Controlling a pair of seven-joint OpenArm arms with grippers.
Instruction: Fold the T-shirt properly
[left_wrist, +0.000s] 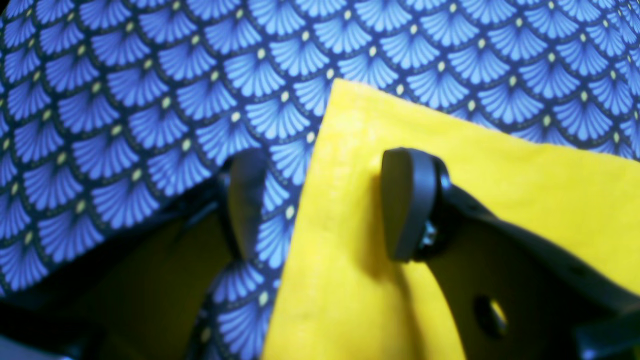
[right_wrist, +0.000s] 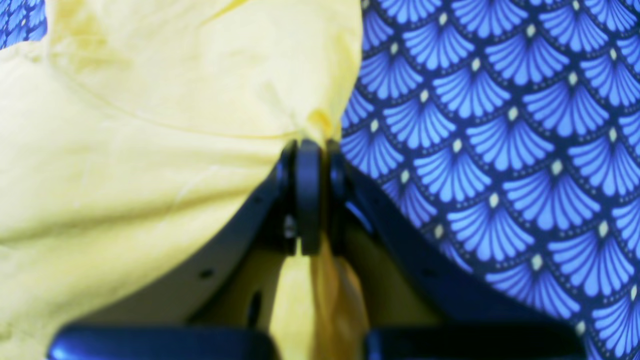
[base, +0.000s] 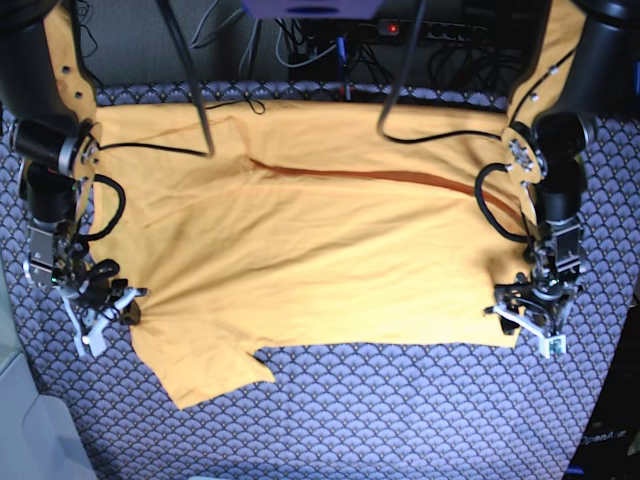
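- The T-shirt (base: 320, 260), plain yellow-orange, lies spread wide across the blue scallop-patterned cloth (base: 400, 420) that covers the table, its long side running between the two arms.
- A darker crease (base: 380, 178) runs across the upper part of the shirt, and a sleeve (base: 205, 370) sticks out toward the near edge.
- The right gripper (right_wrist: 310, 150) sits at the shirt's edge on the base view's left side; its jaws are pressed together with a bunched pinch of yellow fabric (right_wrist: 320, 122) caught between them, and more cloth hangs down behind the fingertips.
- The left gripper (left_wrist: 325, 200) is at the opposite edge of the shirt, low over the table, with its jaws spread apart.
- One left finger (left_wrist: 407, 205) rests over the yellow corner (left_wrist: 360, 165) of the shirt, while the other finger (left_wrist: 245, 200) is over the patterned cloth just beside the shirt's edge.
- Black cables (base: 490, 205) loop from both arms over the shirt's outer edges.
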